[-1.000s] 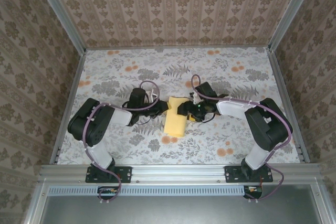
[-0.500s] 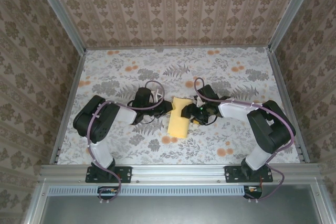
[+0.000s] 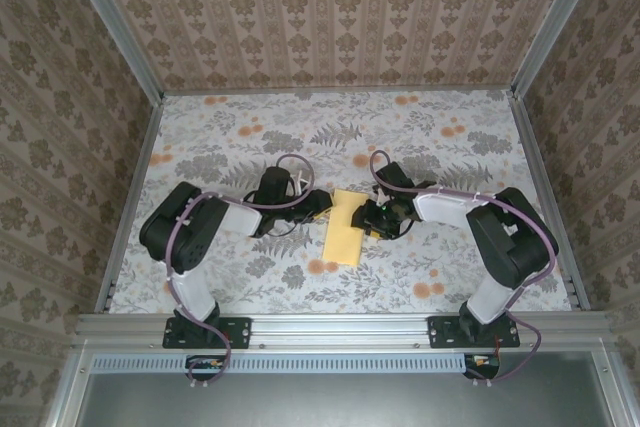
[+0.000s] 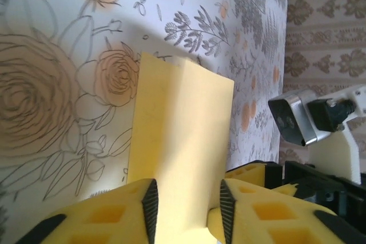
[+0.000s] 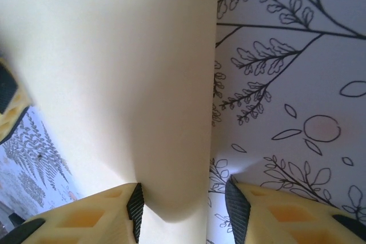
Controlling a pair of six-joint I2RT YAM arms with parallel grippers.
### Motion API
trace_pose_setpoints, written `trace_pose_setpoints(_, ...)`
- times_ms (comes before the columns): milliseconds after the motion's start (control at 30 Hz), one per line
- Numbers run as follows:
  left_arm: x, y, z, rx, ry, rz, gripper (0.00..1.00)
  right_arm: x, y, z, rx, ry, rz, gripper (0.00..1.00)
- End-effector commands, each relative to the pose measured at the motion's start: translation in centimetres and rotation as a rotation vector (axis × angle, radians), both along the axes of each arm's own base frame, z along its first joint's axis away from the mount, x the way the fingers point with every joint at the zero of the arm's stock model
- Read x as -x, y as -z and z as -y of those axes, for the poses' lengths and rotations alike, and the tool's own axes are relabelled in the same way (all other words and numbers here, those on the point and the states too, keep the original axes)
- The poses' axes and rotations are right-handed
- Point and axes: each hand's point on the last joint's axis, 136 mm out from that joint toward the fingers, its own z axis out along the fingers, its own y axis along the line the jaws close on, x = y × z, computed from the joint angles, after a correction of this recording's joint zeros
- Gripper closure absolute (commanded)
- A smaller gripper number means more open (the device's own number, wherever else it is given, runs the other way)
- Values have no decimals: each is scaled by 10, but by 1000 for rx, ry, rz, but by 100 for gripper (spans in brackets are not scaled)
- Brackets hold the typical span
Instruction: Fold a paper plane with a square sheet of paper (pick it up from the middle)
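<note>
On the table (image 3: 450,147), left gripper (image 4: 186,198) and right gripper (image 5: 183,198) straddle the folded sheet (image 3: 343,229), jaws parted

Bright, even light; soft shadows; wrist close-ups slightly blurred

Smooth matt pale-yellow paper for the square sheet of paper (image 3: 345,229); matt floral-printed covering over the table (image 3: 450,147); matt yellow plastic, black pads on the left gripper (image 4: 186,198); brushed metal rail (image 3: 340,325) along near table edge.

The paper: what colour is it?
The paper is plain pale yellow; left wrist view shows it best.
</note>
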Motion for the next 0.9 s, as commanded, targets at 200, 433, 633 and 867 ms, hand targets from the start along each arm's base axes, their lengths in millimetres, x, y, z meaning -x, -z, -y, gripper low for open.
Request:
trace_pose_setpoints(200,-8,-32,-55,-352,-115,149,33,21,43,37,211,50,-127,54)
trace_pose_setpoints(433,-10,-42,-83,-447,-157,209,0,30,56,47,270,29,-186,54)
trace_pose_setpoints(633,-15,-44,-93,-451,-151,230,0,37,65,56,310,5,-232,56)
trace_pose_setpoints(867,-20,-40,-94,-420,-141,229,0,41,74,62,334,-7,-267,59)
